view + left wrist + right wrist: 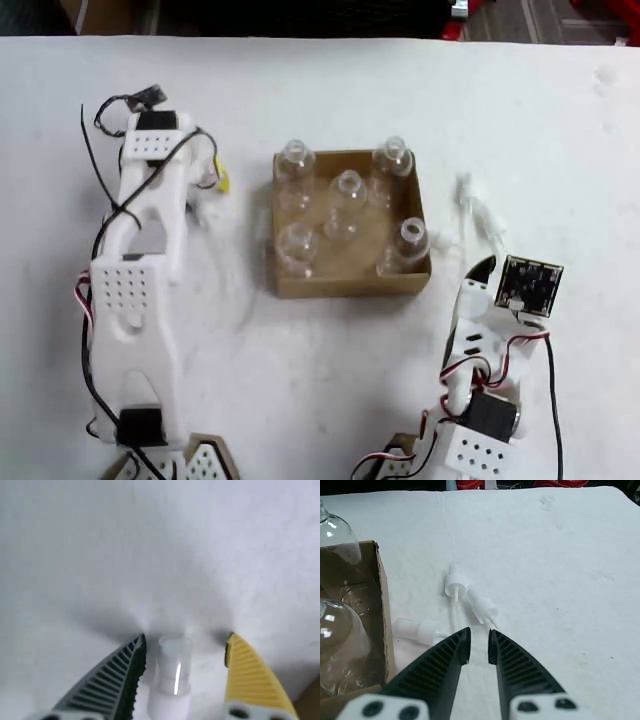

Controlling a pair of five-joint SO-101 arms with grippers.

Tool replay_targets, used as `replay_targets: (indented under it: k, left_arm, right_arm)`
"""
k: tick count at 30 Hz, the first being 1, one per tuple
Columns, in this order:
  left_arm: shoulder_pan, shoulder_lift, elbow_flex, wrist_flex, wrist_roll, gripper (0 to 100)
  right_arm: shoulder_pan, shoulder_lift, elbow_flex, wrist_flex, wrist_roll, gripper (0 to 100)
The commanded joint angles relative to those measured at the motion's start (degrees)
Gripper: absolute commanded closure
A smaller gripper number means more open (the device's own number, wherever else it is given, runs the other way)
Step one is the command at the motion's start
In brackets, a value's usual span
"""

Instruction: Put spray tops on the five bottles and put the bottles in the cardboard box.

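White plastic spray top (172, 672), a short cylinder with a paler collar, lies on the white counter (320, 90) directly between the left gripper (186, 640)'s jaws. One jaw is ribbed grey and the other ribbed yellow; they are spread wide, with a gap on each side of the top, so neither appears to touch it. Its long axis seems to run along the jaws' own length, so closing in would likely squeeze it across its narrow width.

This gripper sits between the counter's left edge and the shallow brown cardboard box (350, 283) near the counter's middle. Five clear round bottles (345, 200) stand upright in the box, all uncapped.

Three more loose white spray tops (482, 607) lie just beside the box on the side toward the counter's right edge. The right gripper (479, 637) hangs near them, its black jaws only narrowly parted and holding nothing.
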Motion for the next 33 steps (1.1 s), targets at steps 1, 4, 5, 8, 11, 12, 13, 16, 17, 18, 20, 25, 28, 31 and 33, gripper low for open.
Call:
replay_targets:
  k: [1, 4, 5, 8, 11, 12, 13, 16, 17, 18, 20, 25, 28, 31, 33]
  left_arm:
    - [0.04, -0.04, -2.02, 0.44, 0.62, 81]
    - [0.31, -0.04, -2.81, 0.44, 0.09, 91]
    - [0.40, 0.04, -3.52, 0.62, -1.41, 94]
    - [0.48, 0.04, -6.68, 3.16, -4.92, 98]
    - [0.13, 0.22, -11.08, 7.74, -4.92, 96]
    - [0.04, 0.31, -12.75, 9.58, -4.92, 96]
    - [0.04, 0.40, -14.42, 11.60, -5.01, 96]
    - [0.40, 0.57, -18.90, 17.49, -5.36, 96]
    - [0.48, 0.57, -19.78, 18.29, -5.45, 97]
    - [0.57, 0.57, -20.48, 18.46, -5.45, 97]
    - [0.48, 0.13, -21.36, 18.46, -5.45, 98]
    - [0.40, -2.33, -21.89, 18.37, -5.45, 98]
    - [0.57, -6.20, -21.89, 18.55, -5.54, 98]
    - [1.54, -10.95, -21.71, 18.55, -7.30, 98]
    - [2.59, -14.46, -21.71, 18.55, -10.37, 98]
  right_arm:
    - [0.48, -0.40, 0.53, -0.22, -0.18, 94.6]
    - [0.48, -0.40, 0.53, -0.22, -0.18, 94.6]
    - [0.48, -0.40, 0.53, -0.22, -0.18, 94.6]
    - [0.48, -0.40, 0.53, -0.22, -0.18, 94.6]
    - [0.48, -0.40, 0.53, -0.22, -0.18, 94.6]
    - [0.48, -0.40, 0.53, -0.22, -0.18, 94.6]
    - [0.48, -0.40, 0.53, -0.22, -0.18, 94.6]
    - [0.48, -0.40, 0.53, -0.22, -0.18, 94.6]
    - [0.48, -0.40, 0.53, -0.22, -0.18, 94.6]
    - [0.48, -0.40, 0.53, -0.22, -0.18, 94.6]
    - [0.48, -0.40, 0.53, -0.22, -0.18, 94.6]
    - [0.48, -0.40, 0.53, -0.22, -0.18, 94.6]
    - [0.48, -0.40, 0.53, -0.22, -0.18, 94.6]
    - [0.48, -0.40, 0.53, -0.22, -0.18, 94.6]
    - [0.48, -0.40, 0.53, -0.22, -0.18, 94.6]
